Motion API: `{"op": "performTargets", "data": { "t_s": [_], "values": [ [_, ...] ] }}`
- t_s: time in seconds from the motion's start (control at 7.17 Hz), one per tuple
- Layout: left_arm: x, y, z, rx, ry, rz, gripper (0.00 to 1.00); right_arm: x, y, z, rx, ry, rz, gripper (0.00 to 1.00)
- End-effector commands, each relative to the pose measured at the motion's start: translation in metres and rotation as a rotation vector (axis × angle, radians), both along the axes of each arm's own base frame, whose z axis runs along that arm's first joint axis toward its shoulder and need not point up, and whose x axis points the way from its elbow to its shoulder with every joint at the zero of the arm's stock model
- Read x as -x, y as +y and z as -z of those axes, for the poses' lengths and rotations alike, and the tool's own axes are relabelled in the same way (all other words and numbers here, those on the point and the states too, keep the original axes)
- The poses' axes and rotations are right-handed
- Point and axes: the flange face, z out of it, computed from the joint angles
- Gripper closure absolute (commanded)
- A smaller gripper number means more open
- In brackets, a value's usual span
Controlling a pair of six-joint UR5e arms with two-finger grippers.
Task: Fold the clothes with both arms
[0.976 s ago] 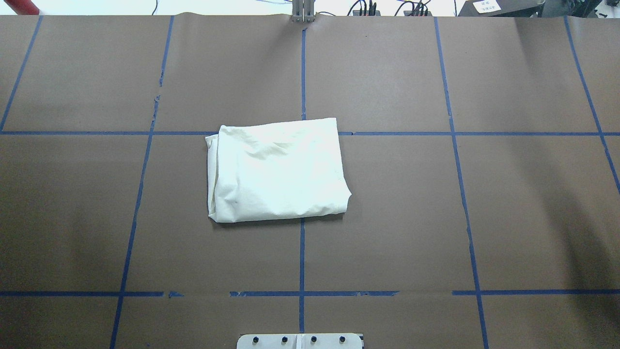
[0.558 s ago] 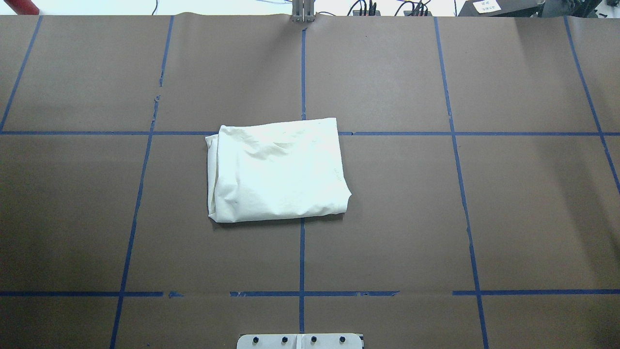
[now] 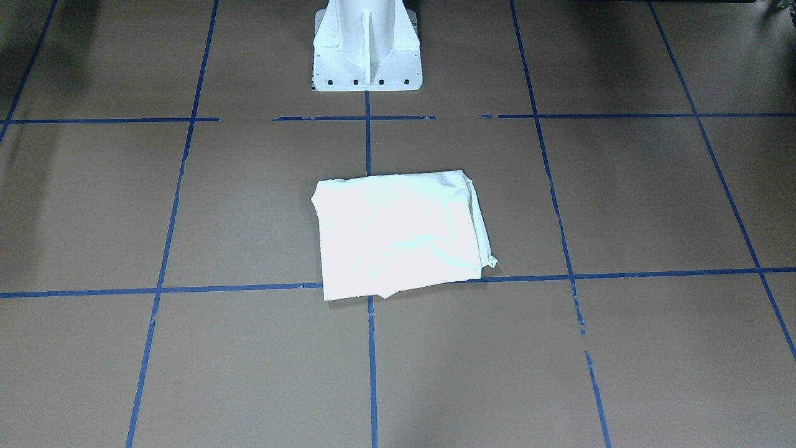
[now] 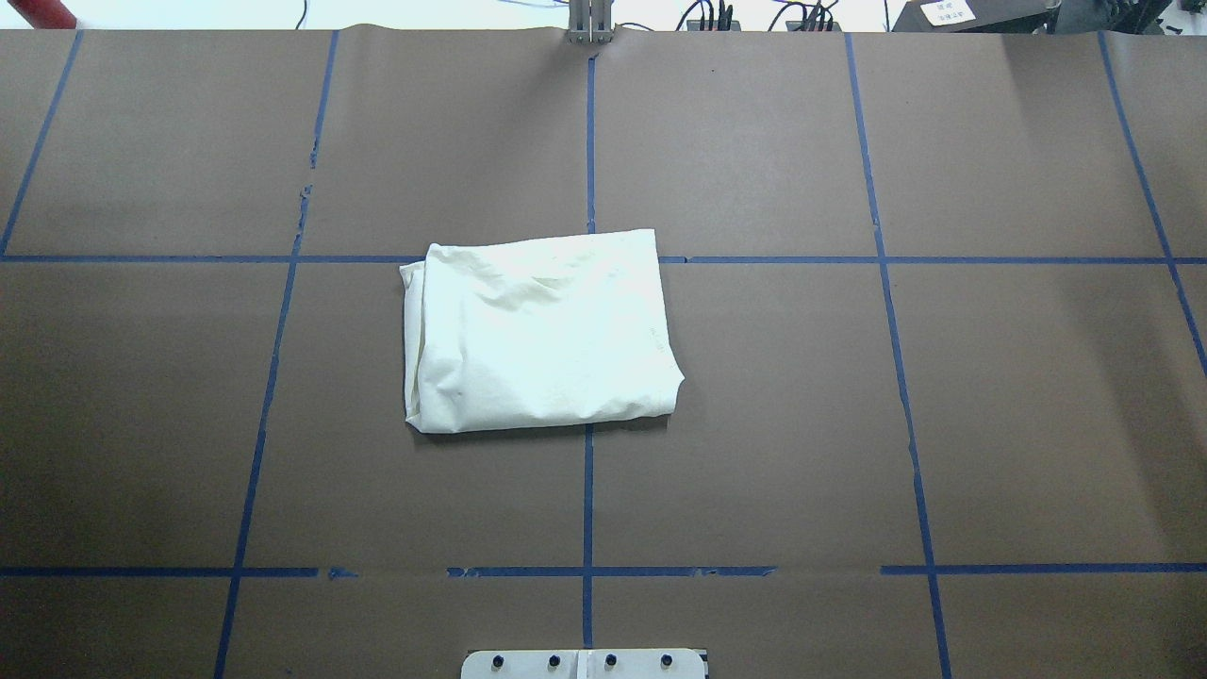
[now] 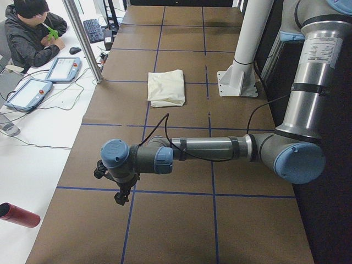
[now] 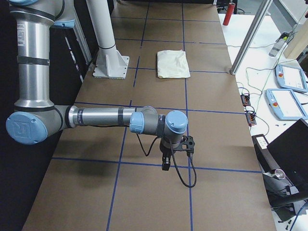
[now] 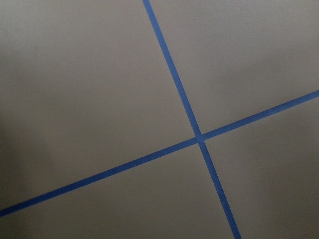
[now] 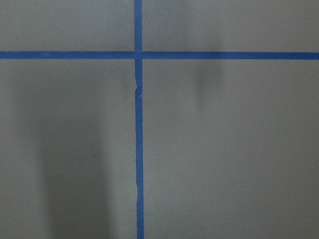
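Observation:
A folded white cloth (image 4: 537, 330) lies flat in the middle of the brown table; it also shows in the front-facing view (image 3: 398, 233) and both side views (image 5: 166, 87) (image 6: 173, 63). Neither arm shows in the overhead or front-facing view. The left arm (image 5: 209, 148) reaches out low near the table's left end, its gripper (image 5: 118, 195) pointing down, far from the cloth. The right arm (image 6: 101, 117) does the same at the right end, its gripper (image 6: 165, 166) pointing down. I cannot tell whether either gripper is open or shut. Both wrist views show only bare table.
Blue tape lines (image 4: 588, 490) divide the brown table into squares. The white pedestal base (image 3: 367, 46) stands at the robot's side. A person (image 5: 30, 30) sits at a side desk with tablets (image 5: 27, 92). A red bottle (image 5: 19, 214) lies off the table's left end.

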Motion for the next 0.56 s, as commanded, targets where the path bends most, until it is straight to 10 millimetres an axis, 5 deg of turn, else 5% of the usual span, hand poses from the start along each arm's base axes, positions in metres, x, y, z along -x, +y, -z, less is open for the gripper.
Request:
{"op": "performTargets", "data": {
  "t_s": [0.0, 0.42],
  "values": [
    [0.0008, -0.0029, 0.0046, 0.007, -0.005, 0.0, 0.0, -0.0011, 0.0012, -0.0011, 0.003, 0.002, -0.005, 0.0],
    [0.0, -0.0047, 0.0072, 0.002, -0.005, -0.001, 0.0, -0.0011, 0.002, -0.0032, 0.006, 0.002, -0.005, 0.0]
  ]
}}
